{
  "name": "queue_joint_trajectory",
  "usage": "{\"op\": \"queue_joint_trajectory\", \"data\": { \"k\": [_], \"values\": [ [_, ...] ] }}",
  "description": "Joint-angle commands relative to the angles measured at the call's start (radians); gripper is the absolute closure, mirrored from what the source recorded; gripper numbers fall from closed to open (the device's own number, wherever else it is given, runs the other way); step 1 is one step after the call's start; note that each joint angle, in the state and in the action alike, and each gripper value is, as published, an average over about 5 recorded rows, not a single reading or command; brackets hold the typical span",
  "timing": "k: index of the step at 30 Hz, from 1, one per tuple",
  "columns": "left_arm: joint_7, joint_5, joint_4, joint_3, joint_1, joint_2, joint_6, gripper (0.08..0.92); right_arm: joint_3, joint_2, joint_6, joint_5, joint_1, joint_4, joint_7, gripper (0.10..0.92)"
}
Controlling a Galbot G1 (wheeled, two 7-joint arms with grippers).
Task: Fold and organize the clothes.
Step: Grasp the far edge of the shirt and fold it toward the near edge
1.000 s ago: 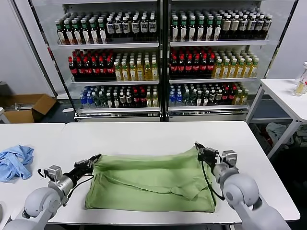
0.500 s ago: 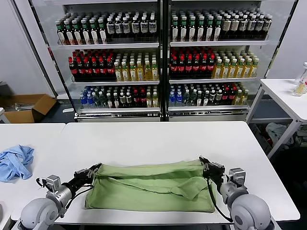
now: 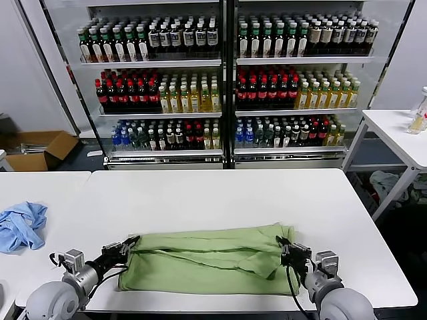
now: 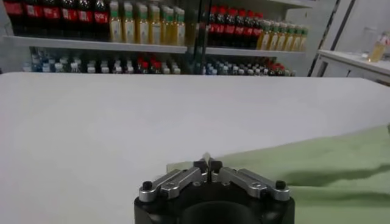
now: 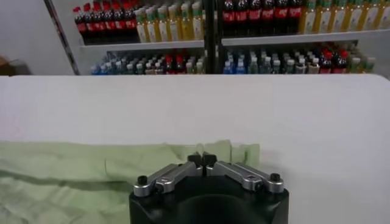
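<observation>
Nearest to us, at about seven o'clock in the head view, our left gripper (image 3: pixel 131 241) sits low over the white desk (image 3: pixel 220 197), clenched on the left edge of the light green soft-fabric shirt (image 3: pixel 203 261). In the left wrist view that gripper (image 4: pixel 208 164) shows its two black fingertips (image 4: pixel 200 165) pressed together with a thin corner of green cloth pinched between them.

At about five o'clock our right gripper (image 3: pixel 284 249) is likewise clamped on the shirt's right edge. The right wrist view shows this gripper (image 5: pixel 202 159) with its fingertips (image 5: pixel 195 159) meeting over the green fabric (image 5: pixel 91 173), which spreads away to one side on the desk top.

The shirt lies along the desk's near edge, between the two grippers, as a long, low band folded over itself, with creases running along its length and a looser bunch of cloth near the right end. Its plain green side faces up.

At nine o'clock a crumpled light-blue cloth (image 3: pixel 21 225) rests on the neighbouring white desk, well apart from the shirt.

Farther off, at twelve o'clock, stands a glass-fronted cooler (image 3: pixel 227 80) with rows of bottles. At ten o'clock an open cardboard box (image 3: pixel 37 148) sits on the floor, and at two o'clock is a white side table (image 3: pixel 393 137).
</observation>
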State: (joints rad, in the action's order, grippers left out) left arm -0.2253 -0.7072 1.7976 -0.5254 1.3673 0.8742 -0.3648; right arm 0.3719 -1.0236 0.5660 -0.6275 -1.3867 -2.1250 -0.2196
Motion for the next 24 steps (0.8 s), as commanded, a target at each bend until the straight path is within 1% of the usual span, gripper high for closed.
{"op": "queue_joint_trajectory", "data": {
  "k": [1,4,7,10,12,14,15,19,20,22,24],
  "values": [
    [0.011,0.028,0.034,-0.003,0.023,0.003,-0.025,0.915,-0.001,-0.007,-0.005,0.026,-0.026,0.008,0.002,0.915],
    [0.03,0.059,0.074,-0.011,0.039,0.009,-0.034,0.888,0.006,-0.004,-0.002,0.03,-0.025,0.003,-0.002,0.915],
    [0.075,0.091,0.113,-0.021,0.06,0.019,-0.046,0.816,0.023,-0.003,0.0,0.032,-0.027,-0.007,-0.005,0.902],
    [0.139,0.098,0.15,-0.029,0.081,0.032,-0.046,0.73,0.052,0.0,-0.002,0.031,-0.03,-0.02,-0.004,0.842],
    [0.189,0.092,0.171,-0.033,0.085,0.038,-0.045,0.669,0.071,0.006,-0.002,0.03,-0.031,-0.031,-0.004,0.782],
    [0.258,0.065,0.192,-0.034,0.083,0.042,-0.048,0.609,0.087,0.011,-0.003,0.031,-0.03,-0.041,-0.004,0.73],
    [0.308,0.045,0.205,-0.031,0.079,0.043,-0.051,0.583,0.092,0.012,-0.003,0.031,-0.03,-0.045,-0.004,0.695],
    [0.553,-0.057,0.254,0.007,0.049,0.057,-0.036,0.47,0.104,0.014,-0.003,0.033,-0.032,-0.055,-0.006,0.583],
    [0.602,-0.086,0.261,0.017,0.043,0.063,-0.028,0.435,0.105,0.013,-0.002,0.035,-0.035,-0.058,-0.007,0.557],
    [0.666,-0.125,0.272,0.037,0.039,0.077,-0.02,0.383,0.107,0.013,-0.002,0.037,-0.041,-0.067,-0.008,0.496],
    [0.702,-0.134,0.277,0.052,0.053,0.091,-0.033,0.323,0.114,0.015,-0.001,0.039,-0.05,-0.08,-0.009,0.435]
  ]
}}
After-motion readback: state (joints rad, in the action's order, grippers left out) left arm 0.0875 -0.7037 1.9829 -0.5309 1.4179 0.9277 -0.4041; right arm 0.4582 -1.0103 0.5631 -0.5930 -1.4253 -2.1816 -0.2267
